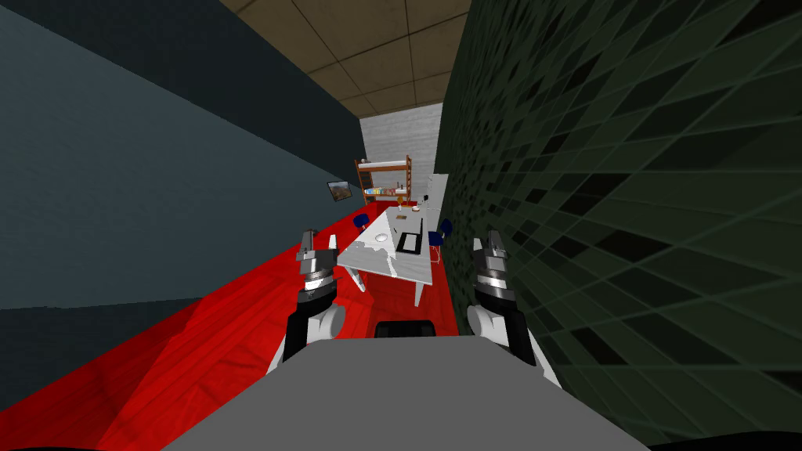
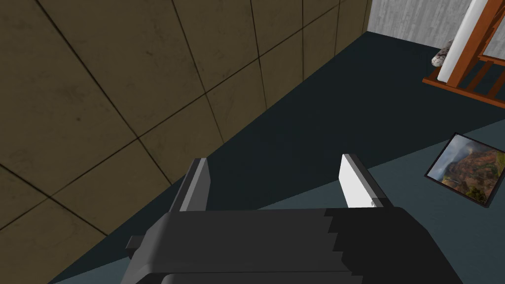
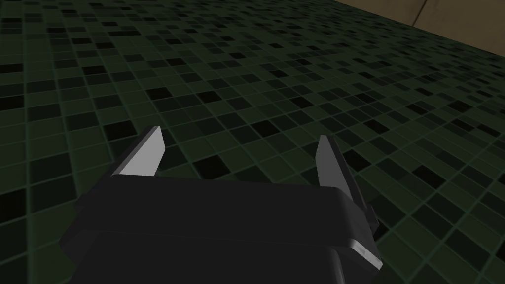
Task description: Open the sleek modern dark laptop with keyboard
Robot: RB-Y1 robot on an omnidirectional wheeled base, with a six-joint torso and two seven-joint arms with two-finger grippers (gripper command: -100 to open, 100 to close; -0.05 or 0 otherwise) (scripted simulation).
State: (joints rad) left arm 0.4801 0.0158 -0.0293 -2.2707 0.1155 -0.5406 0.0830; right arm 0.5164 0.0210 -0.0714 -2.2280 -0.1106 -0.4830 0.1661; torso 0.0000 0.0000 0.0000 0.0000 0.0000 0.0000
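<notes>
Laptop [image 1: 410,242], dark, lies on the white table [image 1: 377,258] toward its right side, well ahead of us across the red floor [image 1: 235,337]. Both our arms are held out short of the table. Left gripper [image 1: 309,235]: fingers apart, nothing between them. Right gripper [image 1: 494,235], beside the green tiled wall [image 1: 626,196]: fingers apart, empty.

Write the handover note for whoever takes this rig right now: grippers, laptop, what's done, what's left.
Left gripper: open, empty, raised ahead of my chest.
Right gripper: open, empty, raised beside the green tiled wall.
Laptop: dark, on the white table well ahead across the red floor, on the side nearer the tiled wall. It is too small to read its lid.
Done: nothing touched.
Left: drive up to the table, reach the lid and lift it open.
</notes>
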